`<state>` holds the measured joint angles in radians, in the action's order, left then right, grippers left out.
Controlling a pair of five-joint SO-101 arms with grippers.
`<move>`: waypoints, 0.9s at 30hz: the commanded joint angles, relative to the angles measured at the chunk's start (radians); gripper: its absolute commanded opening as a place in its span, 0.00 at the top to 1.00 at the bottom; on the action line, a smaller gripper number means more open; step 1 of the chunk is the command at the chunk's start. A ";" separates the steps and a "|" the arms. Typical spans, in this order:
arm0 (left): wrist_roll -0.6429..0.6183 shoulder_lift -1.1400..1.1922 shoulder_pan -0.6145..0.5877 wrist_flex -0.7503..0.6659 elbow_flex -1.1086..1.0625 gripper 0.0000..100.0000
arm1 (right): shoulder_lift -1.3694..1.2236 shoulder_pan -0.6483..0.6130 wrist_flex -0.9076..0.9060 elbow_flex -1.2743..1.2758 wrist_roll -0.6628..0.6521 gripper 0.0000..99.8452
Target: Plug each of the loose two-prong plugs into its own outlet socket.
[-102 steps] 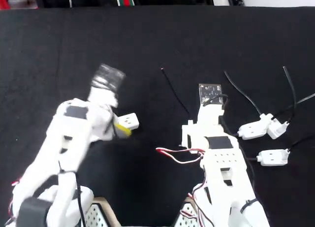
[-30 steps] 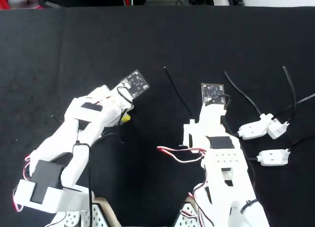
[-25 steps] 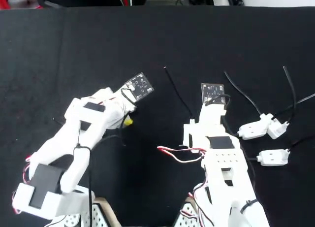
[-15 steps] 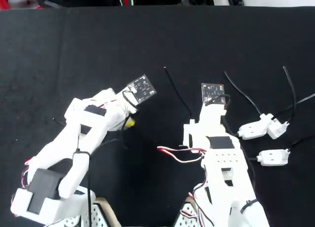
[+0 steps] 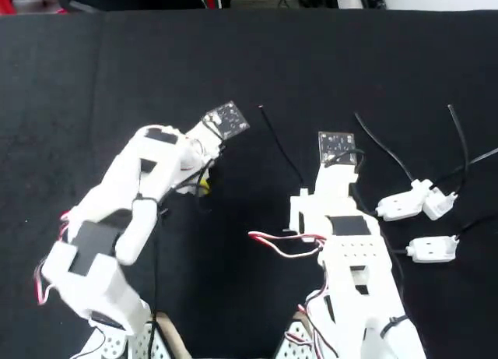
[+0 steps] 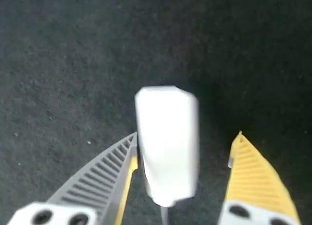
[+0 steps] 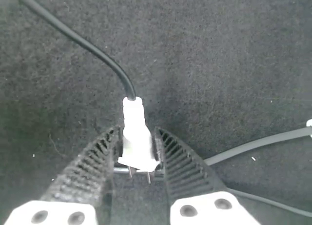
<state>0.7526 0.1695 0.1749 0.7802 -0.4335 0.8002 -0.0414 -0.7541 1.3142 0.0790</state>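
A white outlet socket [image 6: 166,142] lies on the black cloth between the fingers of my left gripper [image 6: 186,135]. It touches the grey finger [image 6: 105,173], and a gap separates it from the yellow finger [image 6: 251,169], so this gripper is open. In the high view the left gripper's yellow finger [image 5: 203,185] pokes out under the left arm. My right gripper [image 7: 136,131] is shut on a white two-prong plug [image 7: 135,142] with a black cord [image 7: 73,34], its prongs facing the wrist camera. The right arm [image 5: 336,195] stands at the table's middle.
At the right lie two more white sockets [image 5: 400,206] [image 5: 430,249] and a white plug [image 5: 438,204], each with black cords [image 5: 459,141] trailing away. A thin black cord [image 5: 276,145] runs between the arms. Red and white servo wires [image 5: 276,246] loop beside the right arm.
The left arm has swung right and turned its wrist, now covering the socket that lay beside its gripper. The right arm has not moved.
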 commanded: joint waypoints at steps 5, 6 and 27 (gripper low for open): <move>0.048 0.089 -0.081 0.075 0.137 0.71 | 0.018 0.009 0.017 -0.038 -0.008 0.99; 0.046 0.089 -0.079 0.075 0.134 0.73 | 0.018 0.009 0.017 -0.039 -0.008 0.99; 0.035 -0.488 0.081 0.100 -0.315 0.97 | 0.019 0.012 0.015 -0.042 -0.009 0.99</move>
<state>0.7802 -0.0361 0.1903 0.8753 -0.5685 0.8002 -0.0414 -0.7541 1.3142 0.0790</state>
